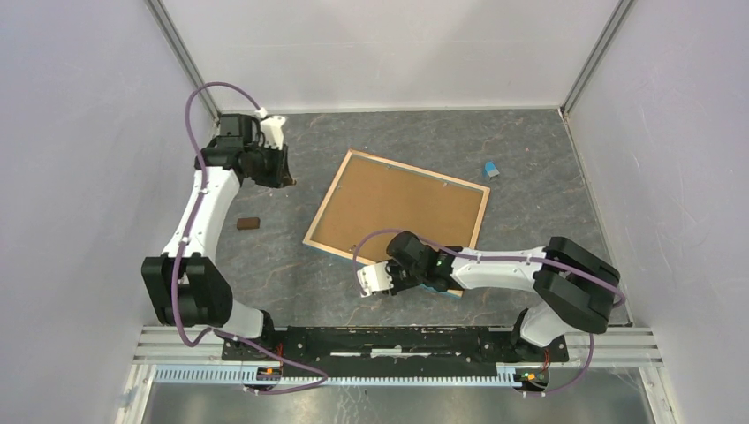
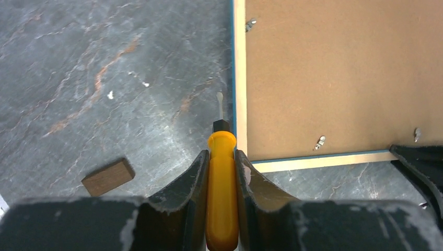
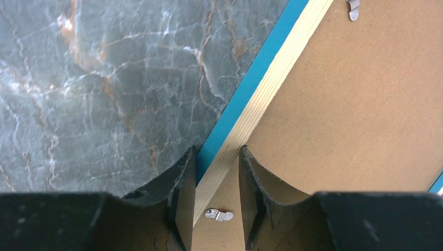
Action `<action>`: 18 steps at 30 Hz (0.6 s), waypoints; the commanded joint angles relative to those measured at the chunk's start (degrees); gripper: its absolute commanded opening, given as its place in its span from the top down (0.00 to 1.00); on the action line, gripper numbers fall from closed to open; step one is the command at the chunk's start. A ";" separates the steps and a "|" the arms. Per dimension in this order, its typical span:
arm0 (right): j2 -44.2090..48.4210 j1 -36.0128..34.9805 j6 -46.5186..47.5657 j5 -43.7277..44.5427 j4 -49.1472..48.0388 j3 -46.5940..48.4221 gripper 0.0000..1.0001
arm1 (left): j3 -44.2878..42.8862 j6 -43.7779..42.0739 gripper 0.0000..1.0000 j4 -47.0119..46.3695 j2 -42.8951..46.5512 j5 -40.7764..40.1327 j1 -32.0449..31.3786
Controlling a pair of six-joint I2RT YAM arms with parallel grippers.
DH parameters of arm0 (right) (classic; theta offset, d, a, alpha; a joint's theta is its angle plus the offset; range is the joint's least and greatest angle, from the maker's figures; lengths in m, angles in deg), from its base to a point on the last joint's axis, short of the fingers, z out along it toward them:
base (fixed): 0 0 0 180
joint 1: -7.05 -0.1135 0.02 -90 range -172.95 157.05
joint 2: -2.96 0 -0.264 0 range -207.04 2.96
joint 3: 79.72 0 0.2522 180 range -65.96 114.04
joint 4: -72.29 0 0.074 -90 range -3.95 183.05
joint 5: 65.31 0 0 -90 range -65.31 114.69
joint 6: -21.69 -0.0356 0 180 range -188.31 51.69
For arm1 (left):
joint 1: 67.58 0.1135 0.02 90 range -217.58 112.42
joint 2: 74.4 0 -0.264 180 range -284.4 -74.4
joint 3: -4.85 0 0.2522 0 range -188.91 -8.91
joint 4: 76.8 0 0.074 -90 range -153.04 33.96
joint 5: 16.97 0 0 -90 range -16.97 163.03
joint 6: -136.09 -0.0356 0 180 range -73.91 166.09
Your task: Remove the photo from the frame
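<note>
On the grey veined stone-look table, top view: the large rectangular frame, with its thin blue border, lies face down and askew, brown fibreboard back up. The photo is not visible; judged to be shut in under that backing. The left gripper stands off the frame's far-left corner, apart from it. The right gripper sits over the frame's near edge. A small brown block lies left of the frame, and a small blue object lies off its far-right corner.

Left wrist view: jaws clenched on a yellow-handled screwdriver. Its metal tip points along the frame's outer edge, just beside the blue border. Likely carried to lever aside the small metal tabs pinning the backing.

Right wrist view: fingers straddle the frame's rim, blue border and pale wood edging between them, one tab just inside. Pinching or only pressing: cannot tell. Probably steadying the frame against sliding.
</note>
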 commanded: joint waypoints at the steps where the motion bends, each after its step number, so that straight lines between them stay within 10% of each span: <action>1: 1.75 -0.92 5.41 -2.49 6.51 -4.82 1.00 | -0.08 -3.76 0.98 0.31 0.42 -5.22 -5.75; 18: 5.62 -2.51 7.56 1.08 5.32 -10.35 1.00 | -5.92 -5.80 0.98 -1.91 -11.51 -20.49 -23.16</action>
